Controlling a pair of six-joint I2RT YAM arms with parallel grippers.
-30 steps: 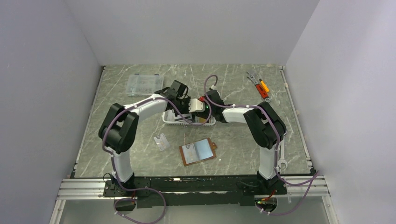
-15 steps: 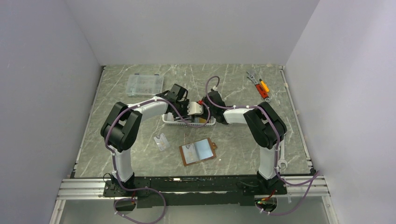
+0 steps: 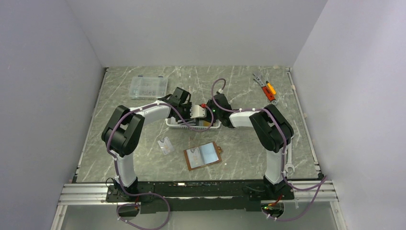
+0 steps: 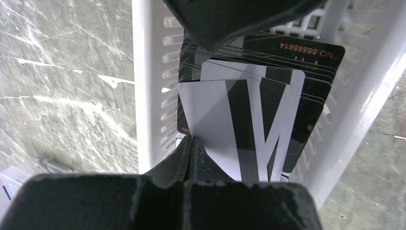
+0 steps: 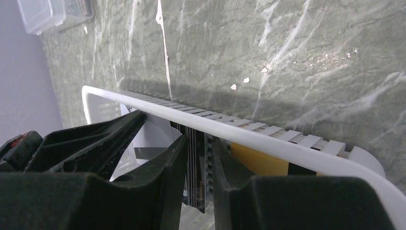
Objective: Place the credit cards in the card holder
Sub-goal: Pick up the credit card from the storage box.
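The left claw (image 4: 191, 144) is closed at a long edge of the grey-white striped credit card (image 4: 239, 139). The right claw (image 5: 200, 146) straddles the black credit cards (image 5: 195, 184), which stand on edge in the white slotted plastic basket (image 5: 287, 143) at mid-worktop. It is part-open — whether it grips them I cannot tell. The open brown leather card holder (image 3: 203, 155) lies apart, toward the near edge — roughly midway between both arms.

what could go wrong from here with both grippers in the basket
The right gripper straddles several black cards, so it may lift more than one. The left gripper is closed at a long edge of the striped card, which could slip or twist. Both crowd the basket and could collide.
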